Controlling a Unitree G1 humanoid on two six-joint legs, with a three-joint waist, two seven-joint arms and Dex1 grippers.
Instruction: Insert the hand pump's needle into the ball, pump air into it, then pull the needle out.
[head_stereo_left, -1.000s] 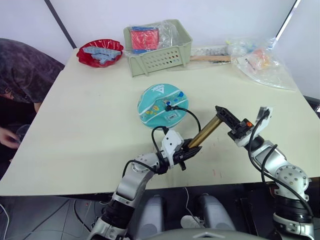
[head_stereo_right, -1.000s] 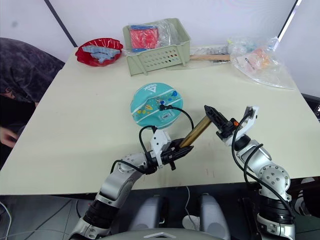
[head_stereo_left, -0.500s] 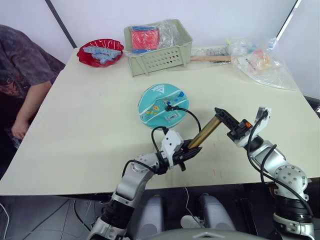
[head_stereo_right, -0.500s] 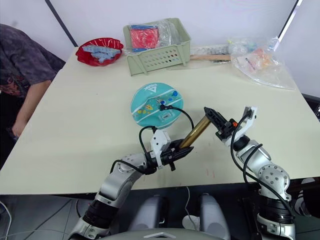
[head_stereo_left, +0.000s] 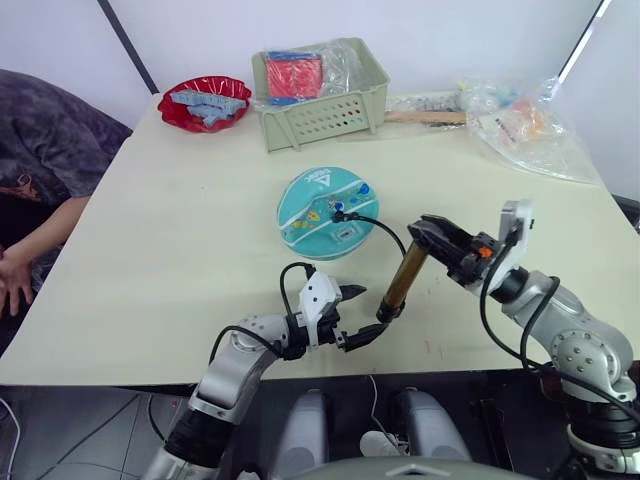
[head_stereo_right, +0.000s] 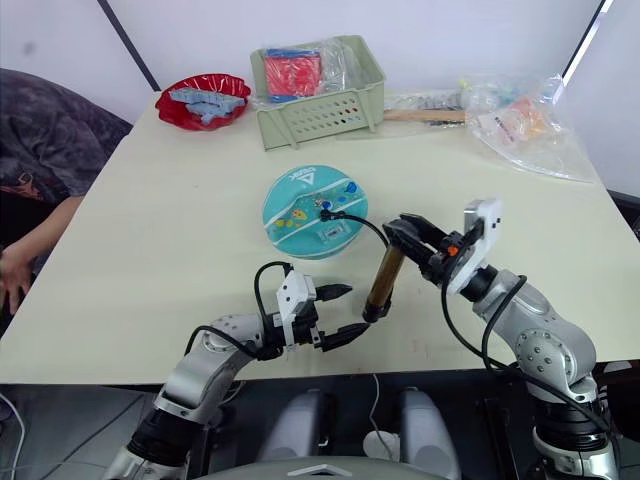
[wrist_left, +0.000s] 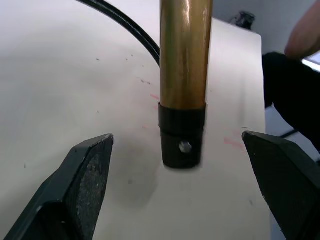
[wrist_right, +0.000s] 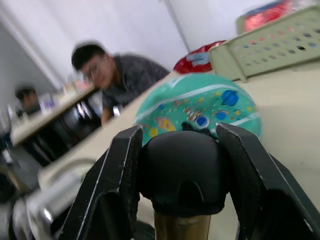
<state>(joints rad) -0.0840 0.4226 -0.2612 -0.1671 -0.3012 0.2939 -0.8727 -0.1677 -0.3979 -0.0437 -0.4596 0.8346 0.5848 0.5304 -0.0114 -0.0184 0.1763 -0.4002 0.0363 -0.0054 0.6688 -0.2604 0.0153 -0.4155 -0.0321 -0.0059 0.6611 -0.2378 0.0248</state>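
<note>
The teal ball (head_stereo_left: 318, 210) rests at the table's middle. The needle's black fitting (head_stereo_left: 339, 214) sits against the ball's top, and the pin itself is hidden. A black hose (head_stereo_left: 385, 228) arcs from the fitting toward the hand pump (head_stereo_left: 403, 280), which stands steeply tilted with its lower cap (wrist_left: 182, 140) near the table. My right gripper (head_stereo_left: 430, 237) is shut on the pump's black top handle (wrist_right: 182, 170), one finger (wrist_right: 112, 195) on each side. My left gripper (head_stereo_left: 364, 311) is open just left of the lower cap, its fingers (wrist_left: 75, 185) clear of it.
A green basket (head_stereo_left: 322, 110) and a red bowl (head_stereo_left: 203, 103) stand at the table's far side, with plastic bags (head_stereo_left: 520, 125) at the far right. A person (head_stereo_left: 45, 170) sits by the left edge. The near table edge runs a little below my left gripper in view.
My left gripper has let go of the pump's lower end, opened wide and drawn back to the left. The right gripper has swung the pump more upright. The person has shifted.
</note>
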